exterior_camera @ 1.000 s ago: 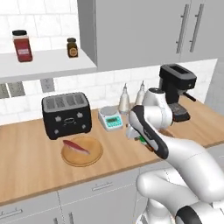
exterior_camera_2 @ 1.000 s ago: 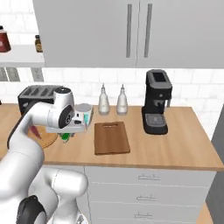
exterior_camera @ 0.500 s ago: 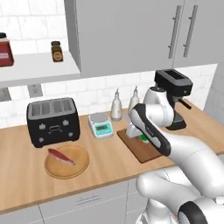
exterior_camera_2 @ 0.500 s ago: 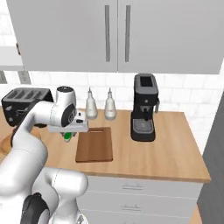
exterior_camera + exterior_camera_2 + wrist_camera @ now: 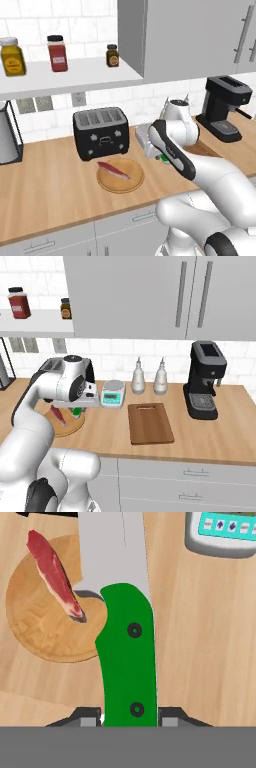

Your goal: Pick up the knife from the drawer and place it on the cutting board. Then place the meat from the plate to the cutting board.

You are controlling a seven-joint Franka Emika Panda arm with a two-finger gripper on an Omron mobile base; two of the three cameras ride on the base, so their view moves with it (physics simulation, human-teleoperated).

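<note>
The gripper [image 5: 129,719] has its jaws clamped on the knife [image 5: 127,662] by the green handle, blade pointing away from the hand. It hangs above the counter [image 5: 105,431], between the plate [image 5: 35,637] and the scale [image 5: 113,393], the blade crossing the plate's edge in the hand view. The meat [image 5: 114,170] lies on the plate. The board [image 5: 150,422] sits bare, off to the right before the bottles [image 5: 149,376].

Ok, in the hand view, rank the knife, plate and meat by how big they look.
1. knife, though it is held close to the camera, which inflates it.
2. plate.
3. meat.
</note>
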